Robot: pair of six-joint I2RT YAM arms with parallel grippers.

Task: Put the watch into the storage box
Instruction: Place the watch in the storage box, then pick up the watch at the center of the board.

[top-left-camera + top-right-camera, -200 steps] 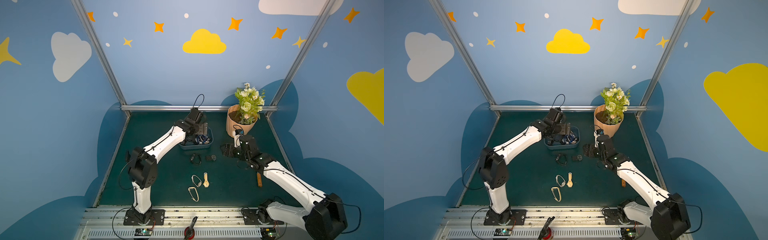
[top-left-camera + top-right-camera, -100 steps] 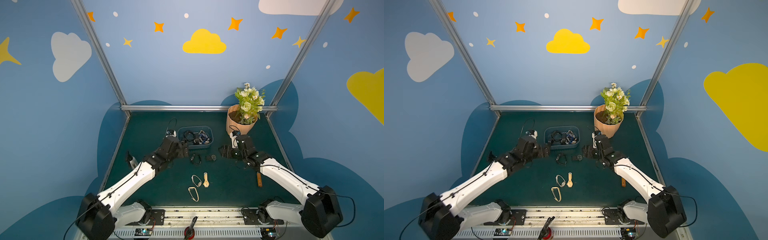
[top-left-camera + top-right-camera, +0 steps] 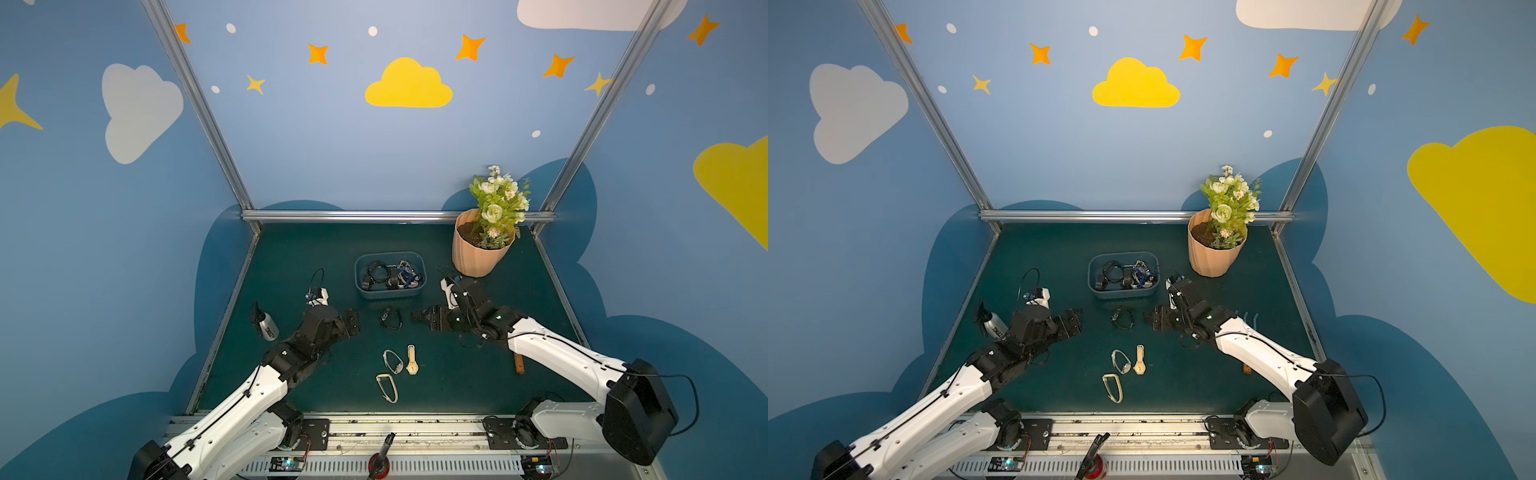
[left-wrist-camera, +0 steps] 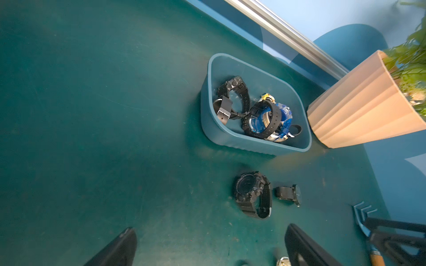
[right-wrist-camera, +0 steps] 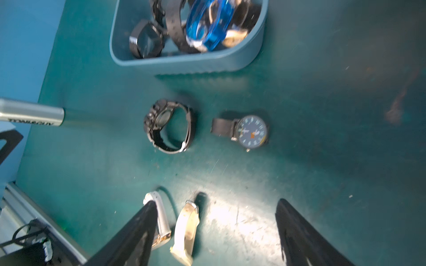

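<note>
The blue-grey storage box (image 3: 390, 291) (image 4: 207, 96) stands mid-table and holds several watches. On the mat in front of it lies a chunky black watch (image 3: 390, 318) (image 5: 170, 126), with a blue-dialled watch (image 5: 251, 131) (image 4: 288, 194) beside it. My right gripper (image 3: 415, 318) (image 5: 216, 230) hovers open just right of them and covers the blue-dialled watch in both top views. My left gripper (image 3: 353, 322) (image 4: 211, 248) is open and empty, to the left of the black watch. Nearer the front lie a cream watch (image 3: 411, 359) (image 5: 185, 228) and a silver watch (image 3: 392, 360).
A ribbed peach flowerpot (image 3: 482, 249) stands at the back right, close to the box. A silver bottle (image 3: 264, 324) stands at the left edge. A carabiner (image 3: 386, 388) lies near the front, and a wooden-handled rake (image 3: 518, 365) sits under my right arm.
My left arm has drawn back from over the box and dropped low to the front left. My right gripper has slid left towards the two watches, its jaws slightly narrower.
</note>
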